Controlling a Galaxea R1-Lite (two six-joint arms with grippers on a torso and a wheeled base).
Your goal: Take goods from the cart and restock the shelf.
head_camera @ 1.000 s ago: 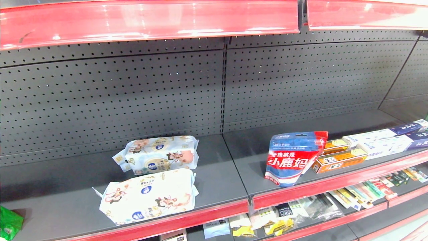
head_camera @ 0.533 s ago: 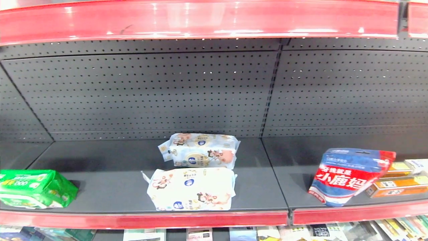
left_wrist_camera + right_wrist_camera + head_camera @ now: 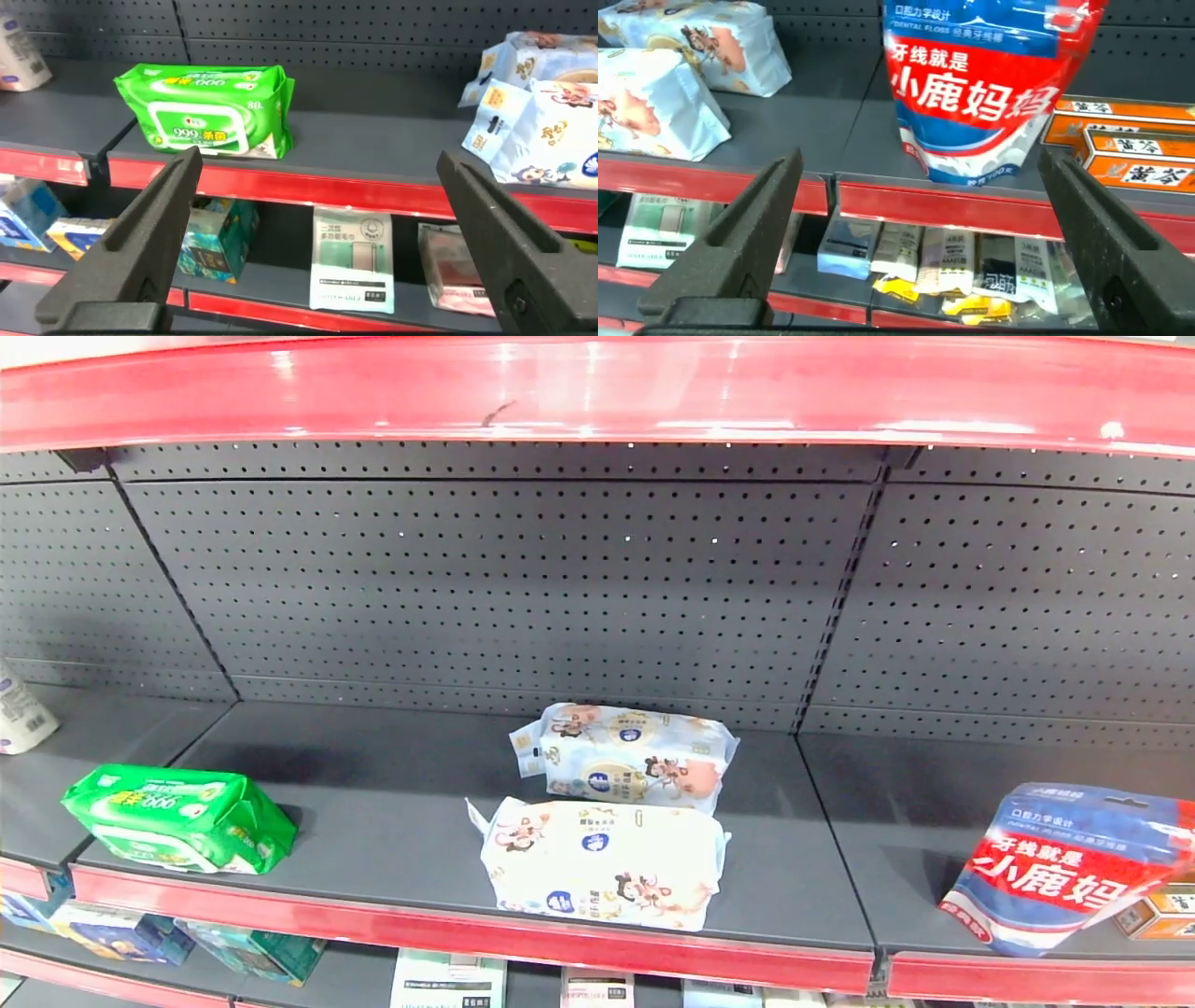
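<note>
Goods lie on the dark grey shelf [image 3: 373, 803] with its red front lip. A green wipes pack [image 3: 177, 817] [image 3: 206, 110] sits at the left. Two white printed tissue packs lie mid-shelf, one in front [image 3: 602, 863] [image 3: 654, 103] and one behind [image 3: 630, 765]. A red and blue pouch [image 3: 1064, 868] [image 3: 990, 89] leans at the right. My left gripper [image 3: 320, 159] hangs open and holds nothing, in front of the shelf lip between the green pack and the tissue packs. My right gripper [image 3: 920, 157] is open too, in front of the pouch.
Orange boxes [image 3: 1130, 140] lie right of the pouch. A white roll [image 3: 19, 714] stands on the neighbouring shelf section at far left. The lower shelf holds small packets [image 3: 350, 257] [image 3: 952, 257]. A red-edged shelf [image 3: 597, 392] overhangs above. Bare shelf lies between the green pack and the tissue packs.
The head camera has swung left, so the shelf goods sit further right in the picture and the green pack has come into view. Nothing on the shelf has moved.
</note>
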